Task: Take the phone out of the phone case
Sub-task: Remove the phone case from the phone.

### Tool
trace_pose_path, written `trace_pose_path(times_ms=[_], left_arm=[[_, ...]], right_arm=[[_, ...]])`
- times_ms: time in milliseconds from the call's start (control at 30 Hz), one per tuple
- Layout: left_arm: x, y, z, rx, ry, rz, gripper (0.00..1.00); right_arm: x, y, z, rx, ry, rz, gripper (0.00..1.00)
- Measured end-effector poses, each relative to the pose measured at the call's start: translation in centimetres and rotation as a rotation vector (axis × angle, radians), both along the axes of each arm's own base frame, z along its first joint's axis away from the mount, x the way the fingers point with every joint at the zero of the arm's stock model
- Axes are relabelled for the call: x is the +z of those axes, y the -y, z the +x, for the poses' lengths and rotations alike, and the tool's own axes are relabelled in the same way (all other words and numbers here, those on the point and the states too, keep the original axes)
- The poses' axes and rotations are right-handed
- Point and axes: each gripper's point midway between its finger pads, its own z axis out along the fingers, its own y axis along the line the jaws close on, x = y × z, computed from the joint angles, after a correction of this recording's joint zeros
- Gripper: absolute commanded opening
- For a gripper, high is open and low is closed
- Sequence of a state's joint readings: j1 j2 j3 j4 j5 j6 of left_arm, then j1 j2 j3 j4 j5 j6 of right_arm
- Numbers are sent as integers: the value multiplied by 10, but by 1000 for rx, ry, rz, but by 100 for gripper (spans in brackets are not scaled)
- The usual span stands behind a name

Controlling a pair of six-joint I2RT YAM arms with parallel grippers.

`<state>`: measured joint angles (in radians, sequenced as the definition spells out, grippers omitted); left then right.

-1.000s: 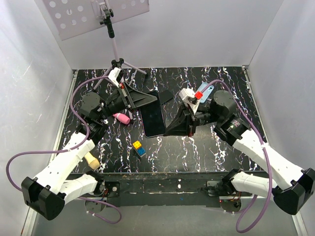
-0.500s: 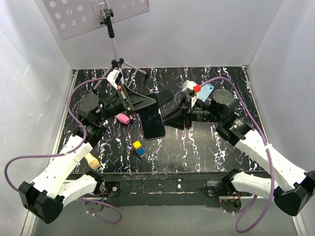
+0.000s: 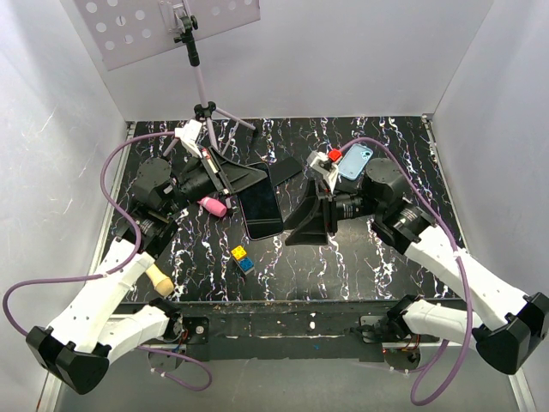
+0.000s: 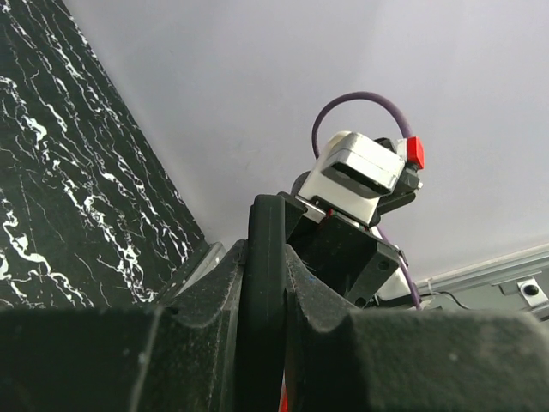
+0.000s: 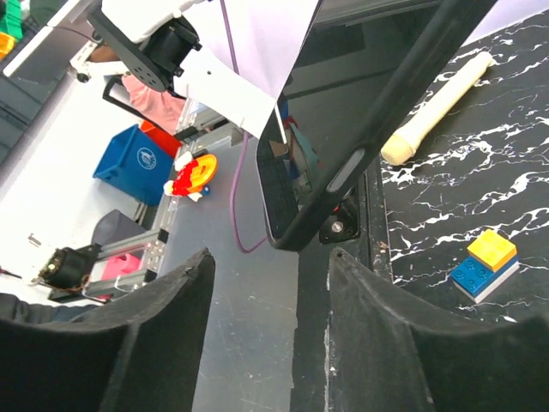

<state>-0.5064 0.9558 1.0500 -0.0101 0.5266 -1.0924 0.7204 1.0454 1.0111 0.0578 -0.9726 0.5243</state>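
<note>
My left gripper is clamped flat on the far short edge of the phone, which hangs slanted towards the near side, with the pink piece just off its left edge and the yellow-and-blue blocks near its low corner. My right gripper stands wide apart and holds nothing, just beside the phone's right long edge, with bare marbled table to its right. The phone is thin, black and glossy, its rim wrapped in the black phone case, while another item lies light blue on the far right, well apart.
</note>
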Motion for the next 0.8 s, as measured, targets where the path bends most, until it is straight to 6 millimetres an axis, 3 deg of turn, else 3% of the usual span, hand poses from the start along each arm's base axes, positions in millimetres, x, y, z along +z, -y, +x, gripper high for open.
trace_pose_path(times_ms=[267,400,433,467,500,800], left_arm=[[-4,0,1,5,-5,13,0],[-4,0,0,4,-12,17,0],[-4,0,0,2,-16,18,0],[-3,0,-1,-4,-19,16,0],[-1,0,-3,-13,-22,10,0],[18,10,-22,-173,-17,-84,0]], right_arm=[[1,-12,11,19,-40,-5,38],[1,-13,9,42,-34,3,32],[1,-13,9,49,-27,7,27],[2,-13,8,57,-16,12,11],[3,-13,7,67,3,21,2],[12,-11,-9,126,160,92,1]])
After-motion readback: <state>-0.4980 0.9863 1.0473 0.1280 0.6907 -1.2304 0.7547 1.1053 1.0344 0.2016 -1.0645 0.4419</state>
